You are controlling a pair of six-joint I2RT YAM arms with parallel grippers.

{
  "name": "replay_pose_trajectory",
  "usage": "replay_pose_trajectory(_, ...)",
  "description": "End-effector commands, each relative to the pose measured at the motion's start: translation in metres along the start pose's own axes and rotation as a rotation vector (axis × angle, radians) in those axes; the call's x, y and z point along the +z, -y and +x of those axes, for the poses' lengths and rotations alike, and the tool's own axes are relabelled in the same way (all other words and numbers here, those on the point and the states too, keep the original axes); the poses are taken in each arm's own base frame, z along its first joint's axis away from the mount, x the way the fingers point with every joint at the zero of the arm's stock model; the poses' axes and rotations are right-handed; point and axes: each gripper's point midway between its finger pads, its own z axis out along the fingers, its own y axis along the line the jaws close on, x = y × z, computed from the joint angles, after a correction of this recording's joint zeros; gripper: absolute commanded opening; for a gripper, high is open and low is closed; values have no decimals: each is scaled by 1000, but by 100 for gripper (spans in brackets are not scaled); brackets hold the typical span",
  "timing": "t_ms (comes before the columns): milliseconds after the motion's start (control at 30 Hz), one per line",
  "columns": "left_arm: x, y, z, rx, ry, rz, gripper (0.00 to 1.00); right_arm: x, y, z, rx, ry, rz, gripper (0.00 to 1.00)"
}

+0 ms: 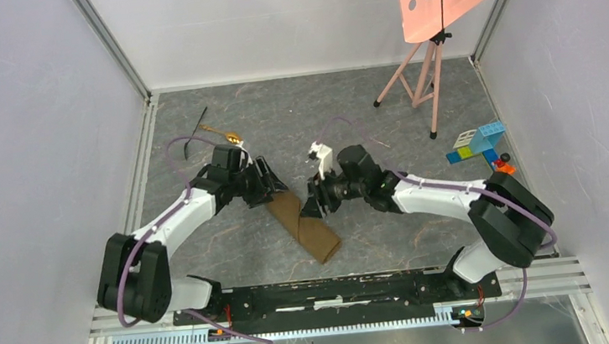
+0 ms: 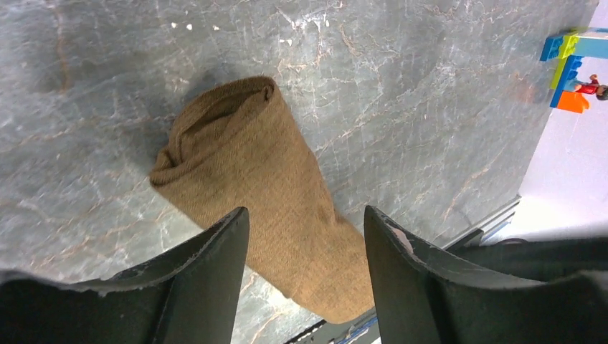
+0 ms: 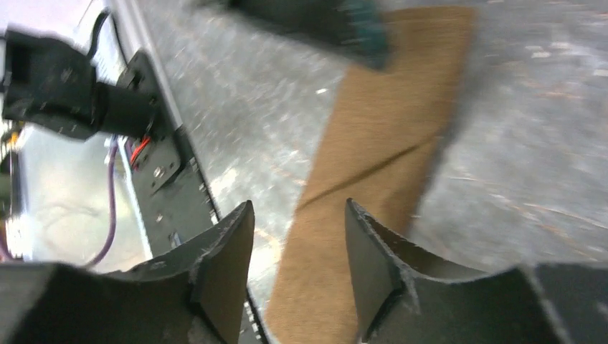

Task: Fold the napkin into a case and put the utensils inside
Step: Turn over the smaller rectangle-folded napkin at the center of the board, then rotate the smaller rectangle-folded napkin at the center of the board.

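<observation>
case [image 1: 307, 229] beneath left claw [image 2: 305, 215] and right claw [image 3: 300, 209]

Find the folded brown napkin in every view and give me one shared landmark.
Top external: folded napkin, centre, lying diagonally.
Left wrist: folded napkin, centre, slanting down to the bottom edge.
Right wrist: folded napkin, centre right, running top to bottom.
Shared landmark: grey marbled table.

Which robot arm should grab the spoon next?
Probably the left. The gold spoon and black utensil lie just beyond the left end effector, which is open. The right end effector sits farther off, across the case.
</observation>
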Motion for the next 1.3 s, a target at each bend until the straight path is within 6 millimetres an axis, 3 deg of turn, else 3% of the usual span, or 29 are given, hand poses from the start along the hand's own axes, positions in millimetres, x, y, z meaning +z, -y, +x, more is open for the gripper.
replay_pose_trajectory(0, 17, 25, -22, -33, 26, 106, 66, 0, -21, 53, -85, -168, 8, 50)
replay_pose_trajectory(67, 30, 16, -23, -46, 6, 68, 66, 0, -30, 68, -76, -166, -15, 41)
replay_pose_trajectory(167, 45, -12, -28, -49, 23, -64, 66, -5, -16, 89, -70, -164, 29, 32)
replay_pose_trajectory(267, 49, -38, -32, -35, 57, -185, 66, -12, 27, 122, -92, -229, 198, 28)
replay_pose_trajectory(333, 48, -44, -30, -29, 56, -211, 66, -25, 60, 130, -141, -279, 371, 26)
replay_pose_trajectory(467, 29, -26, -18, 1, 42, -161, 67, -53, 84, 106, -260, -271, 565, 32)
replay_pose_trajectory(600, 6, 6, -8, 59, -12, -61, 71, -83, 101, 62, -393, -280, 780, 45)
replay_pose_trajectory(667, -4, 17, -12, 77, -20, -41, 73, -87, 93, 44, -407, -274, 788, 48)
replay_pose_trajectory(733, -6, 25, -24, 93, 14, -35, 75, -70, 64, 36, -363, -234, 635, 51)
replay_pose_trajectory(800, -1, 32, -36, 100, 23, -30, 77, -47, 26, 37, -277, -175, 414, 56)
replay_pose_trajectory(900, 19, 43, -49, 101, -12, -14, 78, -25, -18, 55, -97, -93, 134, 63)
replay_pose_trajectory(967, 35, 41, -61, 104, -13, -43, 78, -18, -19, 72, -1, -82, 90, 65)
replay_pose_trajectory(1100, 65, 31, -66, 104, -59, -86, 79, -16, 3, 90, 109, -54, 116, 67)
replay_pose_trajectory(1167, 76, 22, -62, 107, -79, -105, 80, -22, 20, 97, 170, -36, 143, 67)
replay_pose_trajectory(1267, 88, 8, -49, 97, -122, -128, 80, -37, 55, 92, 242, 32, 214, 68)
